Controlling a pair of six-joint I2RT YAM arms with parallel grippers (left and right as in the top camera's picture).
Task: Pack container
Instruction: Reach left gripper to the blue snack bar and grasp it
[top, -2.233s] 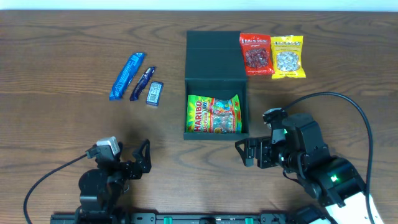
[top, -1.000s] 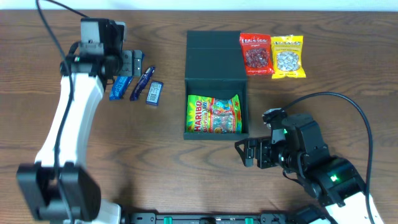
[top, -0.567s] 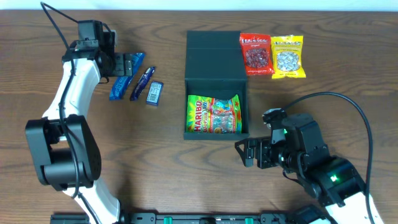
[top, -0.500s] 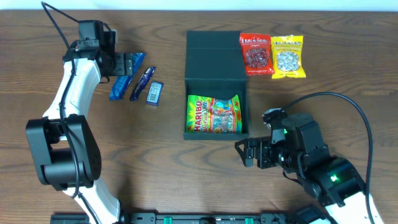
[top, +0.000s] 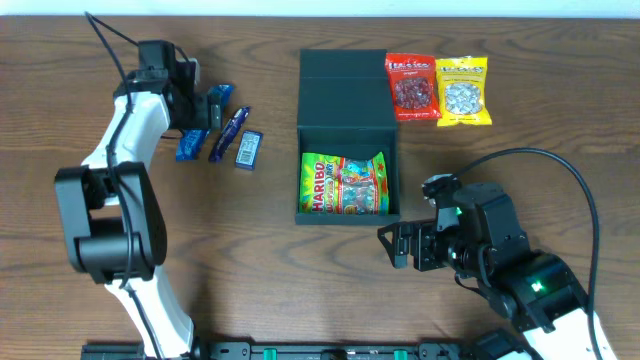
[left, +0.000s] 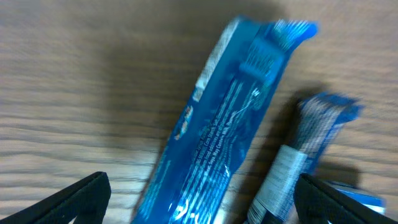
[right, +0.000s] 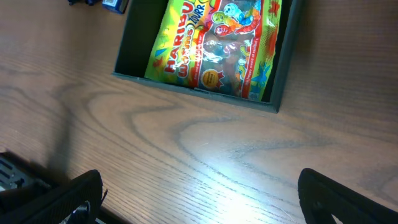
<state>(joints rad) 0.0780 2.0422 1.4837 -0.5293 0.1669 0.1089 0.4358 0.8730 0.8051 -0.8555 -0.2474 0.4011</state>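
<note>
The dark teal container (top: 343, 95) stands open at the table's middle, lid flap lying back. A green-yellow Haribo bag (top: 343, 184) lies inside it. A long blue snack bar (top: 192, 140), a dark blue bar (top: 229, 133) and a small bar (top: 248, 149) lie at the far left. My left gripper (top: 205, 108) is open just above the blue bar; in the left wrist view its fingers (left: 202, 202) straddle the blue bar (left: 230, 118) and the dark blue bar (left: 298, 168). My right gripper (top: 400, 245) is open and empty in front of the container (right: 193, 89).
A red candy bag (top: 411, 87) and a yellow candy bag (top: 462, 91) lie side by side right of the container's lid. The Haribo bag also shows in the right wrist view (right: 217, 43). Bare wood lies between the bars and the container.
My left arm has swung from the table's front left up to the far left, then shifted a little right over the blue bar. The right arm has not moved.
</note>
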